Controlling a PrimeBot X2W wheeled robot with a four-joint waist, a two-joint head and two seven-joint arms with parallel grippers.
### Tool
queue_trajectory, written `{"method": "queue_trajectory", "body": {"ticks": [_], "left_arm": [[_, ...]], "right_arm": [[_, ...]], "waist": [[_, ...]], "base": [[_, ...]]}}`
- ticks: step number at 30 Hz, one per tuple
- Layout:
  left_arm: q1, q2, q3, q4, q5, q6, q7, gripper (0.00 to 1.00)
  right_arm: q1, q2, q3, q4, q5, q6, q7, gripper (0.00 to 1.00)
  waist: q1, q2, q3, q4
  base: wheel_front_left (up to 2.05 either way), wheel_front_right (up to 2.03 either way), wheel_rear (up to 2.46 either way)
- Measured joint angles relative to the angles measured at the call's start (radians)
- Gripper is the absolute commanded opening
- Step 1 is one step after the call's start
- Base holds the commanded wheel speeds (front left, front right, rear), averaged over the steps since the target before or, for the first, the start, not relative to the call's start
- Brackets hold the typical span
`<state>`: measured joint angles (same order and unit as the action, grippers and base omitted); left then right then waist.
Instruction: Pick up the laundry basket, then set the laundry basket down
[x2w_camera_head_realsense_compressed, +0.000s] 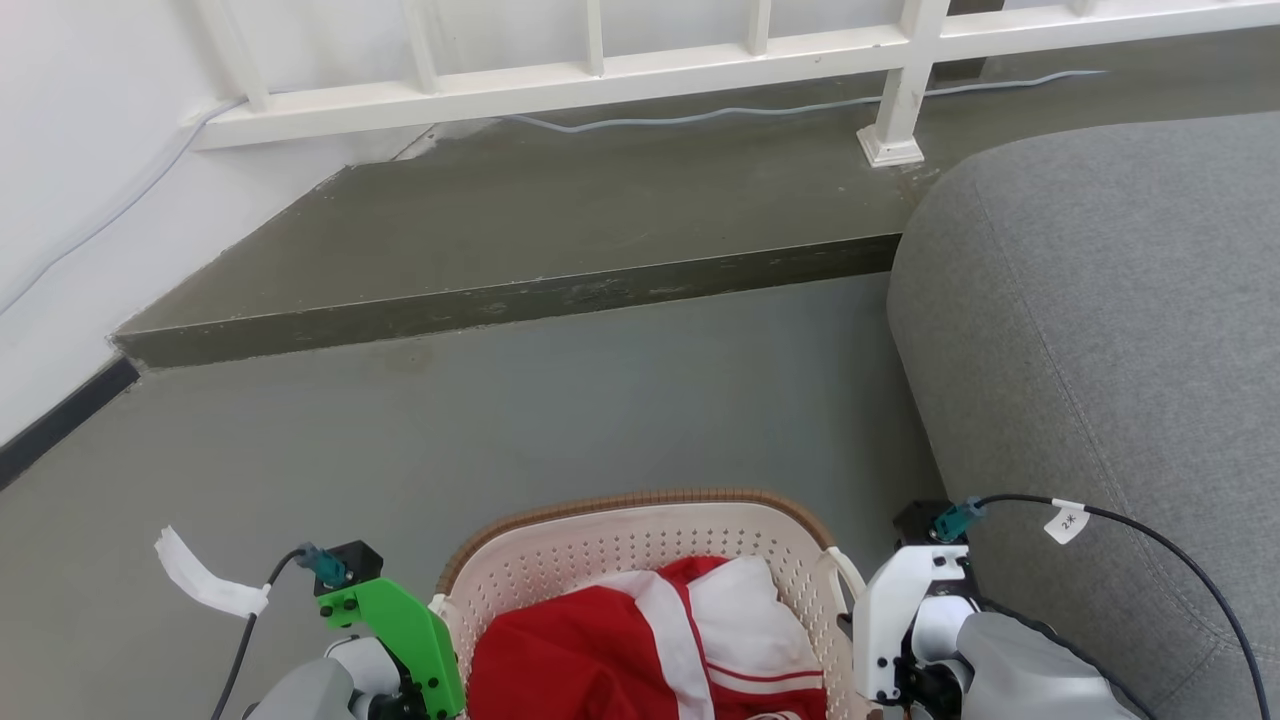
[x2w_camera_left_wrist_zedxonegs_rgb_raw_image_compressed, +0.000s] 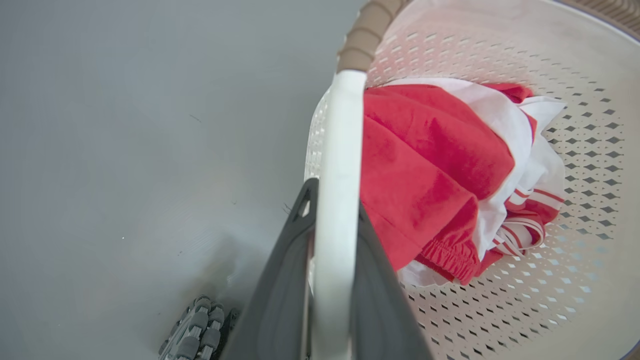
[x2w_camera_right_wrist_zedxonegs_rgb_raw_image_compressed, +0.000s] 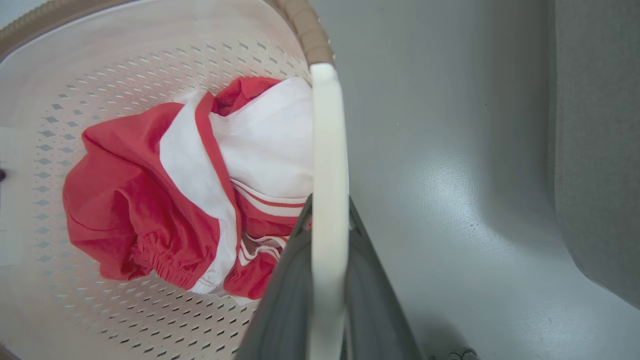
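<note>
Your left hand (x2w_camera_left_wrist_zedxonegs_rgb_raw_image_compressed: 332, 210) clamped on the basket's (x2w_camera_head_realsense_compressed: 640, 503) left handle (x2w_camera_left_wrist_zedxonegs_rgb_raw_image_compressed: 342, 140), right hand (x2w_camera_right_wrist_zedxonegs_rgb_raw_image_compressed: 330, 212) gripping the right handle (x2w_camera_right_wrist_zedxonegs_rgb_raw_image_compressed: 327, 140), red-white clothes (x2w_camera_head_realsense_compressed: 600, 650) inside, basket seemingly off the floor (x2w_camera_head_realsense_compressed: 500, 420), sofa (x2w_camera_head_realsense_compressed: 1100, 300) beside.

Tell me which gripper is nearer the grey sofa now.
Right. The right gripper grips the laundry basket by its handle on the sofa side; the left gripper grips the opposite handle, the basket between it and the sofa.
</note>
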<state>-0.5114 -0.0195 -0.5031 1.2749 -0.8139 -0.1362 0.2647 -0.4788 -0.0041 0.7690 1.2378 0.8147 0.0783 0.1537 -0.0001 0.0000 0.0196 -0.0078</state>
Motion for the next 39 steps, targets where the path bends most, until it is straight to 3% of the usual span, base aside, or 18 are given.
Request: {"method": "queue_trajectory", "body": {"ticks": [39], "left_arm": [[-0.002, 0.000, -0.014, 0.001, -0.001, 0.000, 0.007, 0.00]], "right_arm": [[-0.010, 0.000, 0.012, 0.002, 0.023, -0.007, -0.002, 0.00]], "waist": [[0.0000, 0.0000, 0.036, 0.003]], "base": [[0.00, 0.00, 0.00]]}}
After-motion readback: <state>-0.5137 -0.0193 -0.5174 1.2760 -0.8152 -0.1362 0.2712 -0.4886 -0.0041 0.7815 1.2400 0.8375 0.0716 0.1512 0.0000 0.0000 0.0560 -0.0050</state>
